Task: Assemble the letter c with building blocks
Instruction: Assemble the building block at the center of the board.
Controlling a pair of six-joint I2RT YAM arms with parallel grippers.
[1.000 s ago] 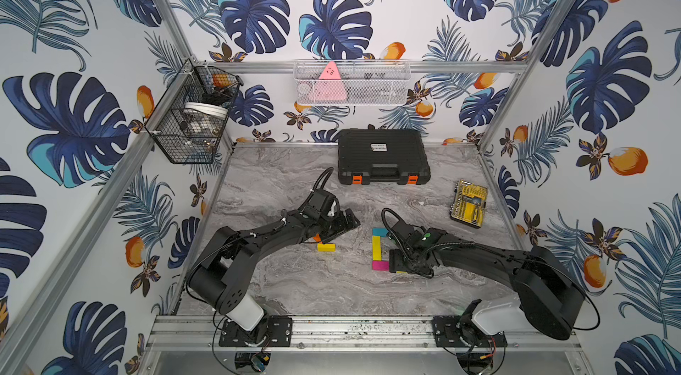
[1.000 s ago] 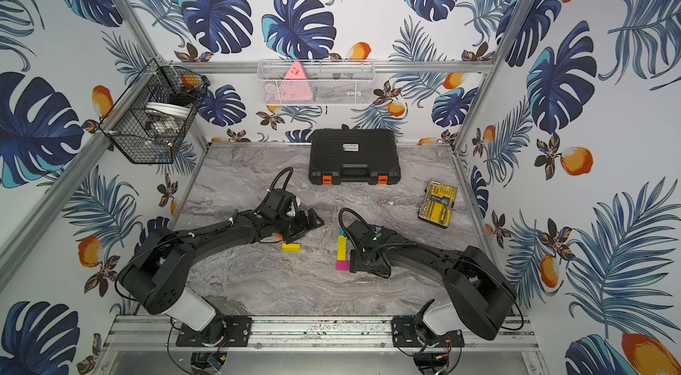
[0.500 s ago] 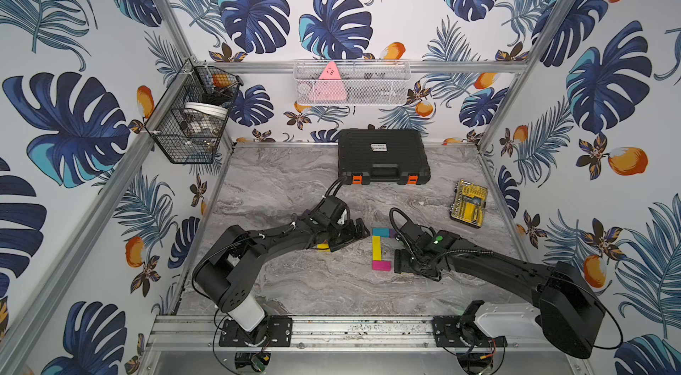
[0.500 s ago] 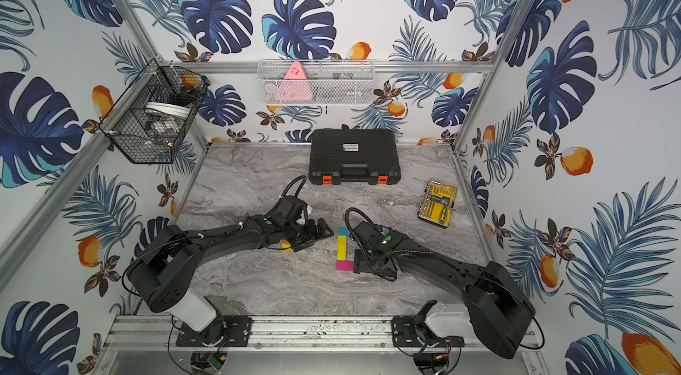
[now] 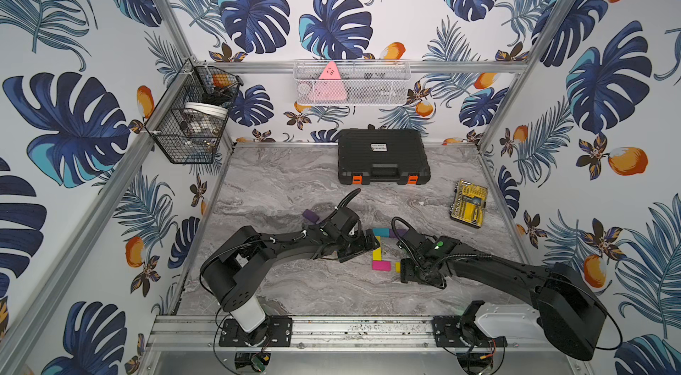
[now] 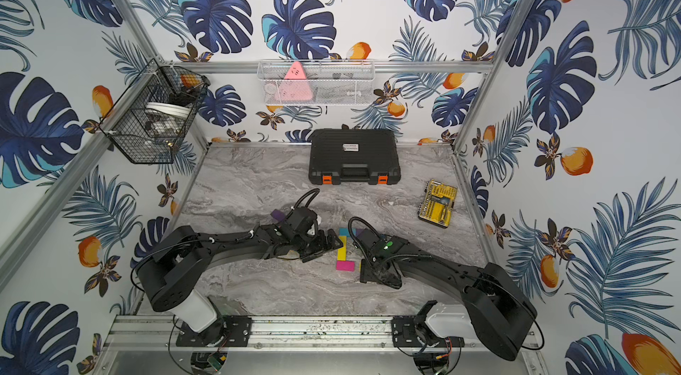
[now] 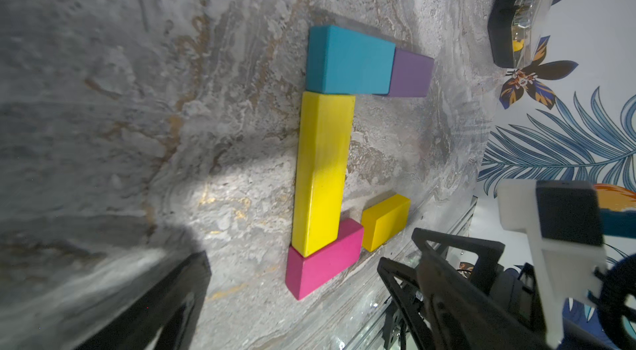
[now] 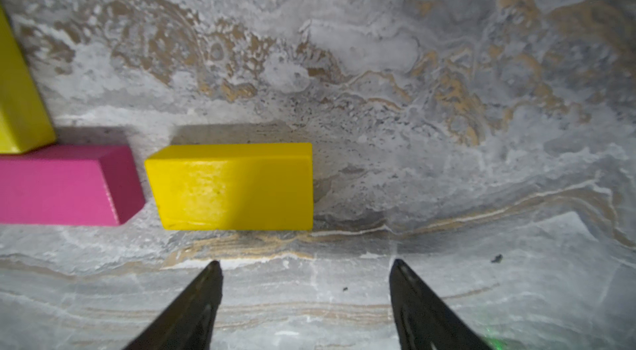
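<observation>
Tabletop (image 5: 280,185), front middle, between the two arms: five blocks are laid flat.

- Teal block (image 7: 349,61) is butted end to end against purple block (image 7: 411,73).
- Long yellow block (image 7: 323,172) is set at a right angle to the teal block, one end touching it.
- Magenta block (image 7: 327,259) is touched by the long yellow block's other end and points the same way as the teal block.
- Short yellow block (image 7: 385,222) is lying just beside the free end of the magenta block, roughly in line with it. A narrow gap is seen between them.
- Stray purple block (image 5: 310,215) is seen apart from these, behind the left arm.

Left end effector (image 5: 363,246): fingers are spread wide and nothing is held. It is placed just beside the long yellow block.

Right end effector (image 8: 305,262): fingers are spread with nothing between them. The tips are near the short yellow block and not touching it.

Black case (image 5: 383,155) is noted at the rear, and drill-bit case (image 5: 468,203) towards the right edge.
</observation>
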